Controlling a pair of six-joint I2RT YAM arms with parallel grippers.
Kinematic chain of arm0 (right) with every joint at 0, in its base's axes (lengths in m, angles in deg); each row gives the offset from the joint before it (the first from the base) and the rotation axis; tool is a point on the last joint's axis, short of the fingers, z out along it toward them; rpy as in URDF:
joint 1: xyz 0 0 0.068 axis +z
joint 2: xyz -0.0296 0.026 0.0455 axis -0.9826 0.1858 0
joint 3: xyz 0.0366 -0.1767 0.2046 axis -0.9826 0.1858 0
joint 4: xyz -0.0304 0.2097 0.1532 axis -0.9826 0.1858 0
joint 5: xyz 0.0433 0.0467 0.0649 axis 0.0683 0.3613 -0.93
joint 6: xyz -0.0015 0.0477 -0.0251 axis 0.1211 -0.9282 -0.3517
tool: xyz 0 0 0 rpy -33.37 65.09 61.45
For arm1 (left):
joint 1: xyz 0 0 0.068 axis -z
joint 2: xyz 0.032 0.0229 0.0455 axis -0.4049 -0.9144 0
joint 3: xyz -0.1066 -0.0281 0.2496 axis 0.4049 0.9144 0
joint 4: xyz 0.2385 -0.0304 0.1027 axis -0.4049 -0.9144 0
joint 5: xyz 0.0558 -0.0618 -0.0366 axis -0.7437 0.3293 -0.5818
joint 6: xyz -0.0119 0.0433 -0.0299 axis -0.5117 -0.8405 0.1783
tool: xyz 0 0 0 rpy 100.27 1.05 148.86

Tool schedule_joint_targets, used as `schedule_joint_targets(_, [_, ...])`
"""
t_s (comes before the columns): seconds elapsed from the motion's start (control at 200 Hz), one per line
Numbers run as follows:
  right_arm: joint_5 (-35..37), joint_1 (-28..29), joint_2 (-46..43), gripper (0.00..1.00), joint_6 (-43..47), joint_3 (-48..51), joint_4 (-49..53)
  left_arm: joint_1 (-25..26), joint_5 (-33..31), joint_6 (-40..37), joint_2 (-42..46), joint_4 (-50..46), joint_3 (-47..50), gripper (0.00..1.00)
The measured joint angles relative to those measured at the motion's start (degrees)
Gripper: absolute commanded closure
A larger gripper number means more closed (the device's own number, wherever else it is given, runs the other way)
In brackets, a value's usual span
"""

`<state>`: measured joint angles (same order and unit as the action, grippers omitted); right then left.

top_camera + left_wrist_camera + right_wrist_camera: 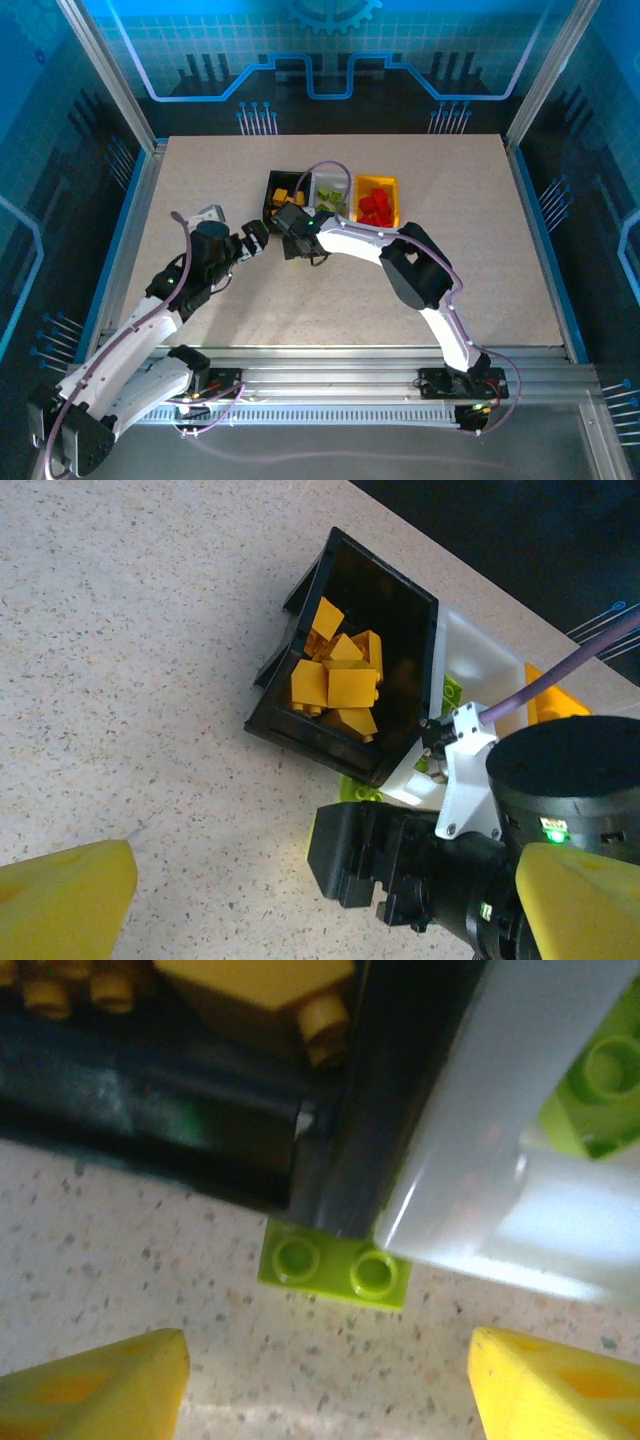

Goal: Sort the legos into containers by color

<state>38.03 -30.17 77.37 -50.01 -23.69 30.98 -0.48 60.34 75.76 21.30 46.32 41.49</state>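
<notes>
A lime green lego (333,1272) lies flat on the table, its far edge tucked under the corner where the black container (150,1110) meets the white container (470,1130). My right gripper (330,1390) hovers just short of it, open, with nothing between its yellow fingertips (100,1385). Yellow-orange legos (335,675) fill the black container (395,600). Green legos (600,1080) lie in the white container (330,188), red legos (375,205) in the yellow container (392,184). My left gripper (258,238) is open beside the right gripper (292,230), near the black container (274,190).
The three containers stand side by side at the table's far middle. The right arm's black wrist body (380,865) sits close in front of the left gripper. Bare tabletop (450,270) stretches to the right and toward the near edge.
</notes>
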Motion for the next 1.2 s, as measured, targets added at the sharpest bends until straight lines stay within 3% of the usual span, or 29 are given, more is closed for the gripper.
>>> schedule_joint_targets(0.13, [2.8, 0.0, 3.5, 0.33, -0.6, -4.7, 1.9, 0.0, 0.0, 0.0, 0.0, -0.2, 0.3, 0.01])
schedule_joint_targets(0.265, [3.9, 0.0, 6.0, 0.47, -0.8, -8.4, 3.2, -0.2, -0.2, 0.0, 0.0, -0.7, 0.3, 0.01])
schedule_joint_targets(0.5, [4.1, 0.0, 5.2, 0.66, -0.7, -6.3, 0.2, -0.4, -0.2, 0.0, 0.0, -0.8, 0.6, 0.01])
schedule_joint_targets(0.685, [3.7, -0.3, -2.2, 0.68, -0.5, 5.8, -3.8, -0.4, -0.2, 0.0, -0.5, -0.7, 1.2, 0.01])
schedule_joint_targets(0.916, [2.3, -0.9, -20.2, 0.68, 1.4, 23.2, -3.9, -0.5, -0.1, 0.0, -2.5, -0.6, 1.4, 0.01])
schedule_joint_targets(1.056, [0.7, -4.4, -27.3, 0.67, 3.4, 22.2, -4.1, -0.5, -0.1, 0.0, -3.6, -0.6, 1.4, 0.01])
schedule_joint_targets(1.196, [-1.5, -9.5, -24.3, 0.65, 5.5, 13.7, -3.6, -0.6, -0.2, 0.0, -4.4, -0.7, 1.4, 0.01])
